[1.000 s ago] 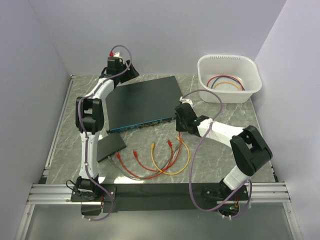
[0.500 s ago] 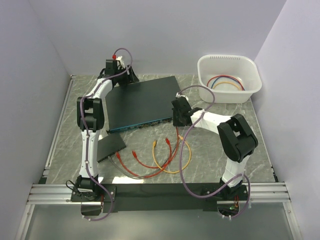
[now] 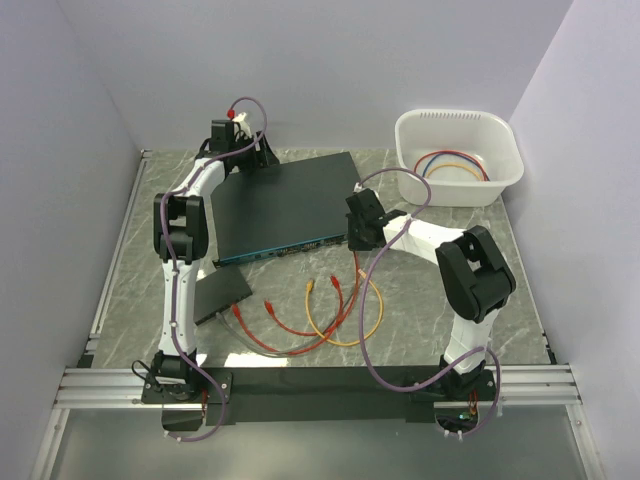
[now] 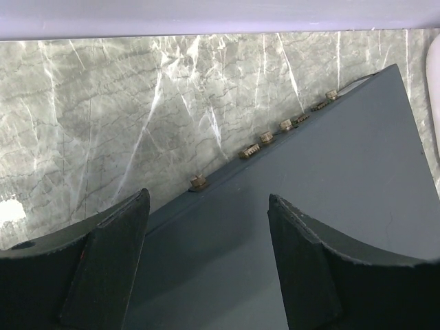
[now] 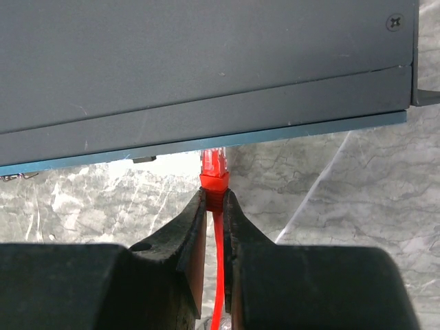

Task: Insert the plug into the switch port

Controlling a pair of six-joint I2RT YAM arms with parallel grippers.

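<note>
Top external — white tub [image 3: 455, 196] holding coiled cables [image 3: 455, 158], right pincer [image 5: 214, 206] clamping red plug [image 5: 214, 168], left pincer [image 4: 206, 206] spread.

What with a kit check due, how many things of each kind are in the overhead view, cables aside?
Flat boxes: 2, the switch and the black slab.
White tub: 1.
Robot arms: 2, the left arm and the right arm.
Total: 5.

Plug [image 5: 214, 168] tip sat right at the switch [image 5: 206, 62] front edge, no gap showing. On the near side of the right gripper [image 5: 214, 201], loose cables [image 3: 330, 318] crowded the table [image 3: 430, 300]. Slab [image 3: 222, 295] blocked front-left. Bare strip lay between switch and tub [image 3: 412, 150].
</note>
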